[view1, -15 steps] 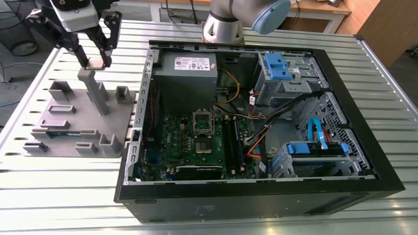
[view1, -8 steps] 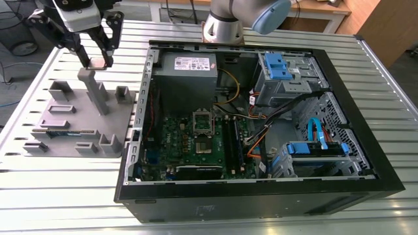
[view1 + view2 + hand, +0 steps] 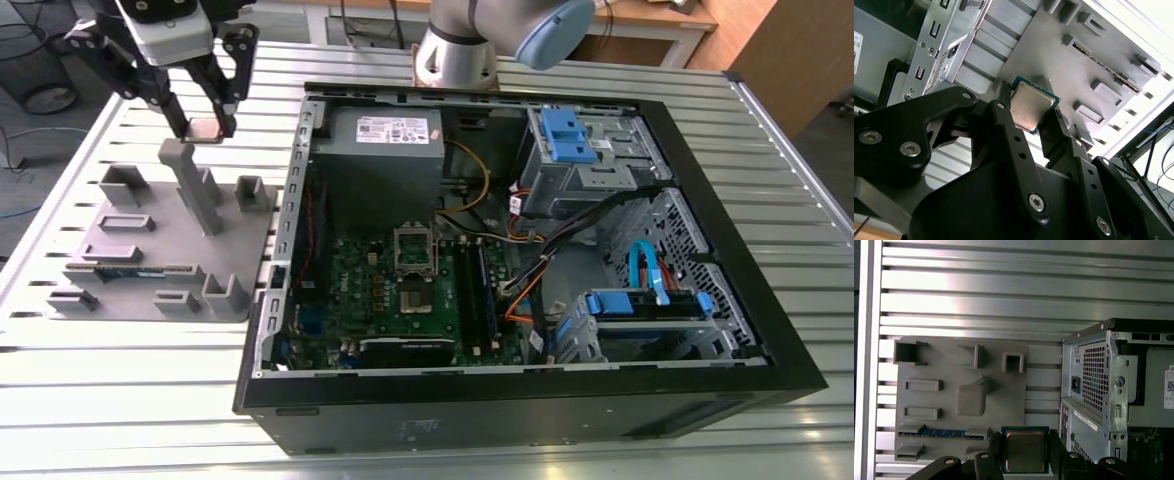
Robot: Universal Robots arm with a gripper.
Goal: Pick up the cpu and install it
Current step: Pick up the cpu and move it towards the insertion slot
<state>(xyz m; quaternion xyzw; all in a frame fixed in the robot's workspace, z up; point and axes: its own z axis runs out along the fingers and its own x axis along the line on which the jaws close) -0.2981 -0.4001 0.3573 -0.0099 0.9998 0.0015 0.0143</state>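
Claw (image 3: 203, 126) is clamped on the cpu (image 3: 1025, 452) by two opposite edges, with its silver top showing in both wrist views. At the exterior view's upper left it hangs over the far edge of the grey tray (image 3: 147, 235), chip clear of the tray. The memory stick (image 3: 127, 270) lies in its tray slot. Beyond is the slatted worktop (image 3: 134, 400), then the open case (image 3: 747, 260) toward the exterior view's right. My read: pick done, carry in hand, install not done. Seating calls for the chip level and square to the socket (image 3: 415, 292), which is well apart from it.
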